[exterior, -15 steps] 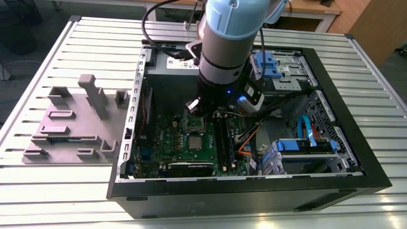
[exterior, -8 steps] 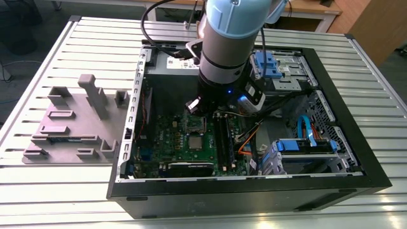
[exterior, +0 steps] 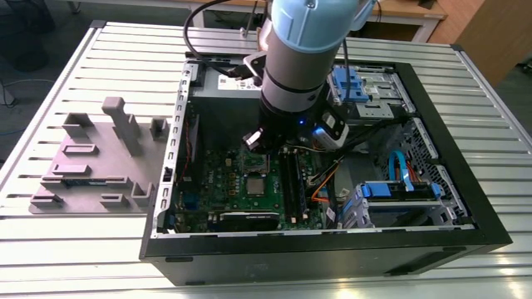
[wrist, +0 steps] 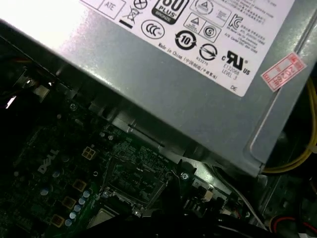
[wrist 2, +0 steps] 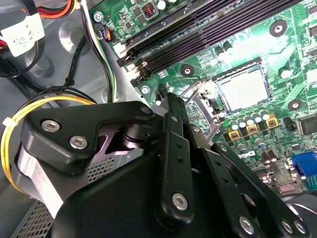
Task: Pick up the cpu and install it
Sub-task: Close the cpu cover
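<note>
Cpu (exterior: 258, 185): pale silver square, lying flat in its socket on the green board (exterior: 218, 187), inside the open computer case (exterior: 332, 240) on the slatted surface (exterior: 83, 249). Gripper (exterior: 278, 148): hovers above the board, just to the far side of the cpu; pressed together

cpu (exterior: 256, 185) on board (exterior: 218, 177) (inside case (exterior: 332, 246)); arm (exterior: 295, 68) over board
</note>
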Tool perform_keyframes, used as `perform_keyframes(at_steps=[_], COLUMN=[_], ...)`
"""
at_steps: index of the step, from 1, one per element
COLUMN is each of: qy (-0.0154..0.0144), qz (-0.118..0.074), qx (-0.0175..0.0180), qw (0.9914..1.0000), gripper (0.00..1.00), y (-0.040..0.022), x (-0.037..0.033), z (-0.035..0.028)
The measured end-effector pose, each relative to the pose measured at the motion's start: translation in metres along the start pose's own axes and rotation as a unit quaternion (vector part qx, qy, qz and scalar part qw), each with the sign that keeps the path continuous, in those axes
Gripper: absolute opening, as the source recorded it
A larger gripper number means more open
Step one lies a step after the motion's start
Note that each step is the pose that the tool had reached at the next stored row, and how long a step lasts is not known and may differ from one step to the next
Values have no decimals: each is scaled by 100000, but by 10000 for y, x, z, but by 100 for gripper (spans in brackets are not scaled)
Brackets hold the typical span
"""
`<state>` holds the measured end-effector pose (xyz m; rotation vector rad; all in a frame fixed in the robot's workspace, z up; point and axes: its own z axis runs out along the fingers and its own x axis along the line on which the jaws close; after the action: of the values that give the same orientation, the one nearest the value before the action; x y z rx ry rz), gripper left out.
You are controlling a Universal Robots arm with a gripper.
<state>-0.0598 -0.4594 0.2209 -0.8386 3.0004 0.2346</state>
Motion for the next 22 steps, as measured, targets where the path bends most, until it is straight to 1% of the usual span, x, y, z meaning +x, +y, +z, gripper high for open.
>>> perform_keyframes(at_steps=[4,7,10,12,14,18,22], qy=[-88,-79,-25,40,83,190,196], qz=[8,20,33,-16,-269,-1053,-2068], qx=[-365,-568,-645,-691,-713,-768,-1042], qw=[99999,99998,99998,99998,99997,99991,99973], gripper=[11,11,11,11,11,11,11], y=[-39,-68,-81,-98,-101,-77,-68], x=[6,13,9,-18,-31,-48,-53], z=[-15,-25,-27,-27,-22,22,71])
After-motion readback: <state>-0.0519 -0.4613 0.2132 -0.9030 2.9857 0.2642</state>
